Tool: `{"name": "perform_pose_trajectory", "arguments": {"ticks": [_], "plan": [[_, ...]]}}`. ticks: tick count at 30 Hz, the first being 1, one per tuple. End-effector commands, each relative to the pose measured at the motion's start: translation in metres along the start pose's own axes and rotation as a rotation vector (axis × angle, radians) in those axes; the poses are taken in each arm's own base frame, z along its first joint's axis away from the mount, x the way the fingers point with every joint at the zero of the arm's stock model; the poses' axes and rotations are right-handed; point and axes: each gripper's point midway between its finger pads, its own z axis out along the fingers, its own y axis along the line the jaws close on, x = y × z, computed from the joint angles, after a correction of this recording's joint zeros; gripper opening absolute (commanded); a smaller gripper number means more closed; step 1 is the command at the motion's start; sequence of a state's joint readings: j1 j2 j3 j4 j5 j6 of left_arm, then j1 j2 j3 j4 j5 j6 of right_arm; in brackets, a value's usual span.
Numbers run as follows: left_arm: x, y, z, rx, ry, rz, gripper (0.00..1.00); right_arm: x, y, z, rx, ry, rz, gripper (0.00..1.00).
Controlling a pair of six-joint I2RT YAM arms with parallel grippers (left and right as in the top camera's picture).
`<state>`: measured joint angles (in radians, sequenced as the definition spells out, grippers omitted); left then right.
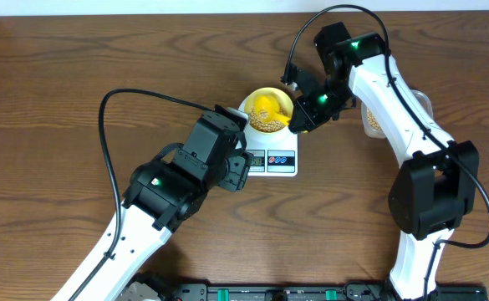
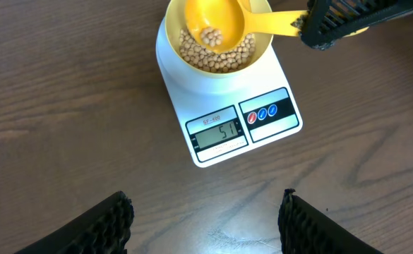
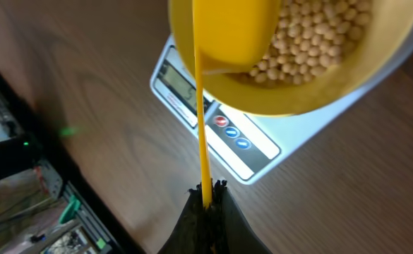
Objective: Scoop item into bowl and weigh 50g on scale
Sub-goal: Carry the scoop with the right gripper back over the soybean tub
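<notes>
White arms [image 1: 114,242] wearing black joint housings, black cables [image 1: 104,113] looping, green lights [image 1: 354,43] glowing, left gripper [image 2: 206,201] showing ribbed fingers [image 2: 106,226]

Dark wooden table [image 1: 43,100] all round, clear plastic tub [image 1: 426,102] tucked at the far right, yellow long-handled scoop [image 2: 224,14] mid-table, black equipment rail [image 1: 277,293] along the near edge

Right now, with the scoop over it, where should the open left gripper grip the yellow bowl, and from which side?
Probably the thin rim of the bowl, pinched from above on the side away from the scoop handle, which the right gripper holds across the other.
</notes>
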<state>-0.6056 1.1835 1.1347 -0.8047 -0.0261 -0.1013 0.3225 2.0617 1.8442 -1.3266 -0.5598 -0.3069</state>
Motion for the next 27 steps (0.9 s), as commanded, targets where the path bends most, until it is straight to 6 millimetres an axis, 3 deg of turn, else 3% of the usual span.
{"name": "perform_pose_trajectory", "arguments": {"ticks": [1, 6, 14, 20, 27], "plan": [[-0.010, 0.002, -0.008, -0.006, -0.033, -0.011, 0.69, -0.001, 0.004, -0.003, -0.071, -0.026, 0.000, 0.01], [-0.010, 0.002, -0.008, -0.006, -0.033, -0.011, 0.69, -0.004, 0.004, -0.012, -0.129, -0.066, 0.014, 0.01], [-0.010, 0.002, -0.008, -0.006, -0.033, -0.011, 0.69, -0.005, -0.006, -0.044, -0.200, -0.166, 0.049, 0.01], [-0.010, 0.002, -0.008, -0.006, -0.033, -0.011, 0.69, -0.001, -0.021, -0.076, -0.184, -0.245, 0.085, 0.01], [-0.010, 0.002, -0.008, -0.006, -0.033, -0.011, 0.69, 0.022, -0.050, -0.120, -0.136, -0.326, 0.181, 0.01]]}}
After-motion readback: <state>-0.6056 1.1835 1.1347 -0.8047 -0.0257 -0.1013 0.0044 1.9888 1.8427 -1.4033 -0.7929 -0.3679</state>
